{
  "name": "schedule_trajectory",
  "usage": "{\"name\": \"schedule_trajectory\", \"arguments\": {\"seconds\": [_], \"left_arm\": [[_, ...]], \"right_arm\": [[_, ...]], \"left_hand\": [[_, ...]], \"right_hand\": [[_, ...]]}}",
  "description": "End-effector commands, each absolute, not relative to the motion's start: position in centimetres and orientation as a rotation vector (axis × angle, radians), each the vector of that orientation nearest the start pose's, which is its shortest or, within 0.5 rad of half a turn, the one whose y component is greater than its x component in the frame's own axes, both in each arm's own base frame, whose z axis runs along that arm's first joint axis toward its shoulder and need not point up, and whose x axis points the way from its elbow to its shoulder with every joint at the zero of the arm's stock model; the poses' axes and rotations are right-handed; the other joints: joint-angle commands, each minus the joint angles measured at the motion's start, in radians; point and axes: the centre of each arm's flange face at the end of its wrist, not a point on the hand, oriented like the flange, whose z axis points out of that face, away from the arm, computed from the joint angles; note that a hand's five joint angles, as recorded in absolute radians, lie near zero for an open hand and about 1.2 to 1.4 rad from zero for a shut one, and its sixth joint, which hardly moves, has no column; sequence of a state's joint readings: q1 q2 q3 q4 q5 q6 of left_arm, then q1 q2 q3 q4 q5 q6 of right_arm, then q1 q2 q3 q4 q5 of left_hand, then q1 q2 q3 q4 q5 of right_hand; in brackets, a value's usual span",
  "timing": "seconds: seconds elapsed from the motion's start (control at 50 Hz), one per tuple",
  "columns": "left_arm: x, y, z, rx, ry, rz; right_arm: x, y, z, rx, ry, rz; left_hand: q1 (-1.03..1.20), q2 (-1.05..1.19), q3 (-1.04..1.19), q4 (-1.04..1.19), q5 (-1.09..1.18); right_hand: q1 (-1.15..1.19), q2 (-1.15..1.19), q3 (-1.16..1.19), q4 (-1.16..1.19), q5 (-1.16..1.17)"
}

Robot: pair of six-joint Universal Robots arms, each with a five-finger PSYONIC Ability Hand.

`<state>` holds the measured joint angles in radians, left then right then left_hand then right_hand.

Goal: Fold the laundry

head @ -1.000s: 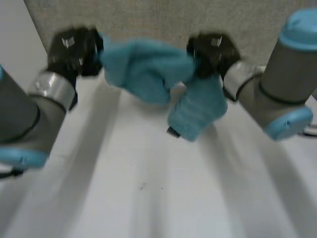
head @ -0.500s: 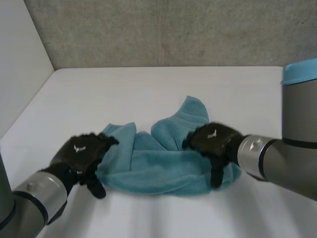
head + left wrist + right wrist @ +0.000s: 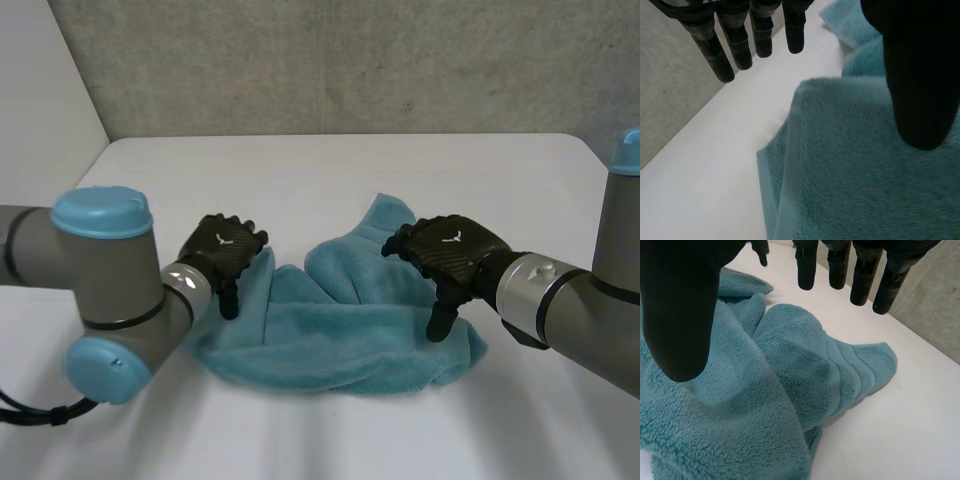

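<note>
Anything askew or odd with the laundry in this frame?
The teal towel lies bunched on the table, lapped over itself, one corner poking toward the far edge. The left hand and right hand are open at its two ends, gripping nothing.

Rumpled teal towel (image 3: 330, 335) on the bench (image 3: 300, 180); left hand (image 3: 225, 248) at its left edge, right hand (image 3: 450, 255) over its right end.

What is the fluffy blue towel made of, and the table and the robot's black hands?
The towel looks like soft terry cotton or fleece: it has a fuzzy, matte pile and floppy folds. The table looks hard and smooth in matte white, maybe laminate or painted board; I cannot tell which. The left hand and right hand look like hard black plastic with a slight sheen.
</note>
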<state>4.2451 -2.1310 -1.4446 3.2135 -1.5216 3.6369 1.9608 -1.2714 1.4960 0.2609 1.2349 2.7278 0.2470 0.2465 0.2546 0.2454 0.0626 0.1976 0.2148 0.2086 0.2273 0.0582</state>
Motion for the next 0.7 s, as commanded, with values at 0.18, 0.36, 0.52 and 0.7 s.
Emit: {"name": "schedule_trajectory", "arguments": {"seconds": [0.18, 0.36, 0.52, 0.7], "left_arm": [[-30.0, -28.6, 14.5, 1.387, 2.158, -1.764], [-29.8, -27.2, 18.8, 1.346, 2.070, -1.884], [-28.7, -24.2, 23.8, 1.291, 1.944, -2.049], [-27.3, -20.9, 28.4, 1.200, 1.764, -2.249]], "right_arm": [[27.2, -25.9, 21.3, -1.154, 2.172, -1.513], [28.9, -29.5, 19.7, -1.044, 2.211, -1.457], [30.3, -30.9, 18.3, -0.942, 2.248, -1.245], [30.0, -28.7, 17.2, -0.968, 2.297, -0.937]], "left_hand": [[1.149, 1.150, 1.142, 1.151, 1.159], [1.149, 1.150, 1.142, 1.151, 1.159], [1.149, 1.150, 1.142, 1.151, 1.159], [1.149, 1.150, 1.142, 1.151, 1.159]], "right_hand": [[-0.023, -0.040, -0.034, -0.053, -0.058], [-0.023, -0.040, -0.034, -0.053, -0.058], [-0.023, -0.040, -0.034, -0.053, -0.058], [-0.023, -0.040, -0.034, -0.053, -0.058]]}}
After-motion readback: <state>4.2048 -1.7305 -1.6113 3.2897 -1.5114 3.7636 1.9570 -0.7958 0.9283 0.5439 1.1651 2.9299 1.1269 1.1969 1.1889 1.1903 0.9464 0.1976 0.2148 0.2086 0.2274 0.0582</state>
